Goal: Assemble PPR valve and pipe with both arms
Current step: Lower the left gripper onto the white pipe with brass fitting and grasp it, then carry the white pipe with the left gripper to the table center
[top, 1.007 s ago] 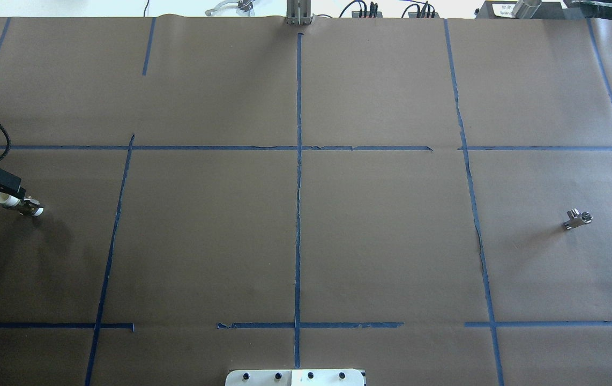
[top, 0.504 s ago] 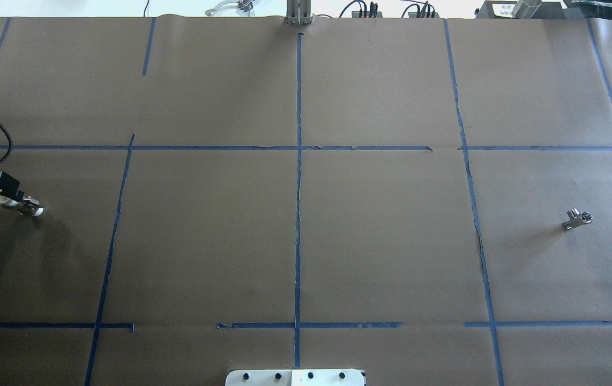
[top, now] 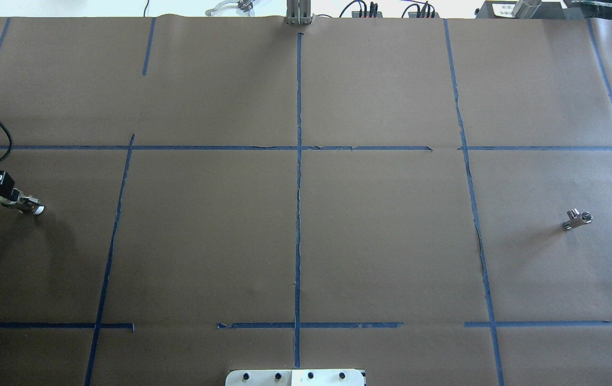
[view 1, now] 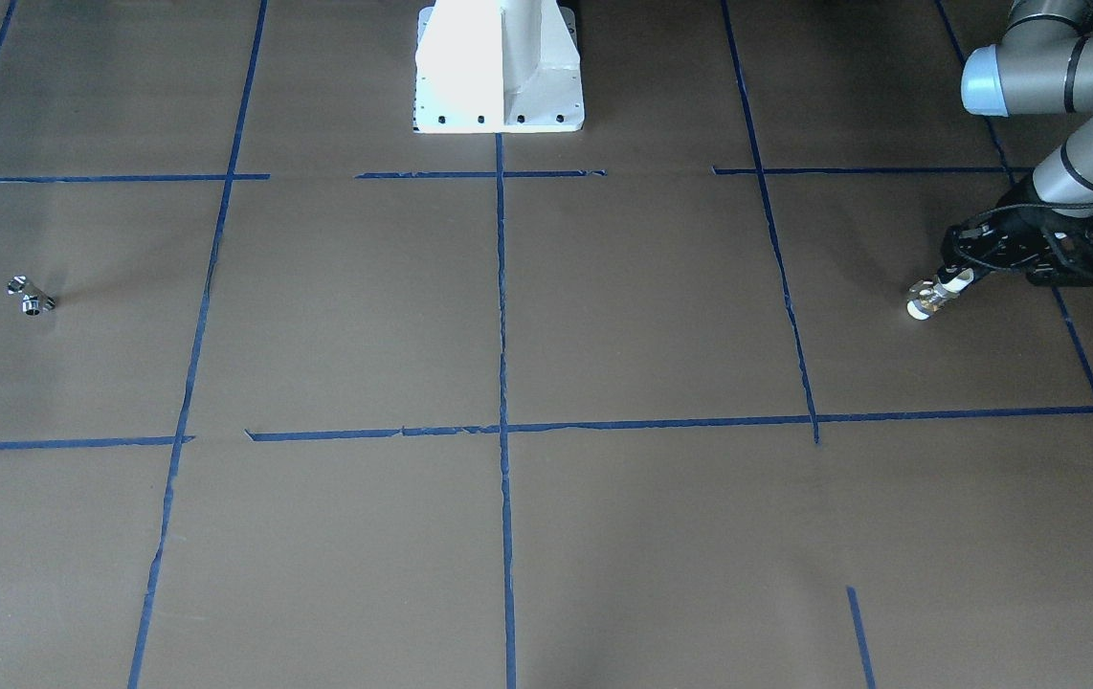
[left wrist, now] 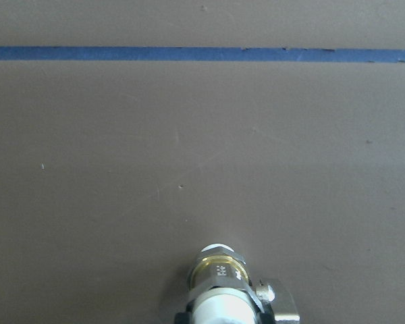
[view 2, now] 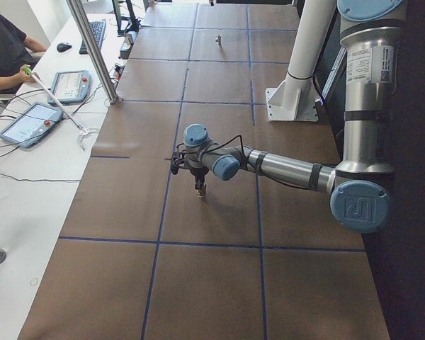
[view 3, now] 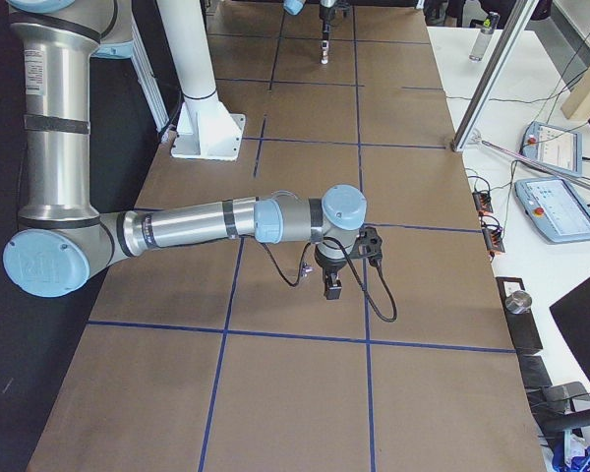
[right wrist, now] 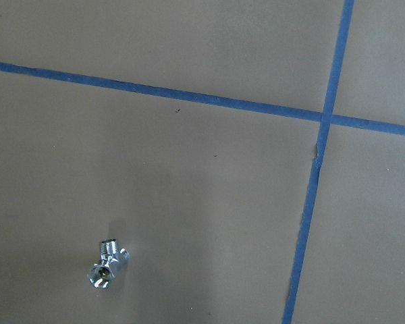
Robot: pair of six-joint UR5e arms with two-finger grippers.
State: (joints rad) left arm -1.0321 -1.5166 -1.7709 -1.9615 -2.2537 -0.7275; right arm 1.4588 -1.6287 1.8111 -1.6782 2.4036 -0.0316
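Fingers of the left gripper (view 1: 960, 277) clamp the PPR valve (left wrist: 219, 280), its brass band's stamped letters too small to read, near the left edge of the table (top: 204, 241), while far across the pipe (top: 576, 219) lies by the right edge, and whether the right gripper (view 3: 331, 287) has its fingers apart cannot be told.

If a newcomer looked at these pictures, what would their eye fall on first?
Probably the left gripper low at the table's left end, set over one white end of the brass-bodied PPR valve. Next comes the tiny chrome pipe, lying alone on the brown paper at the opposite end. The right gripper hangs above the table on that side.
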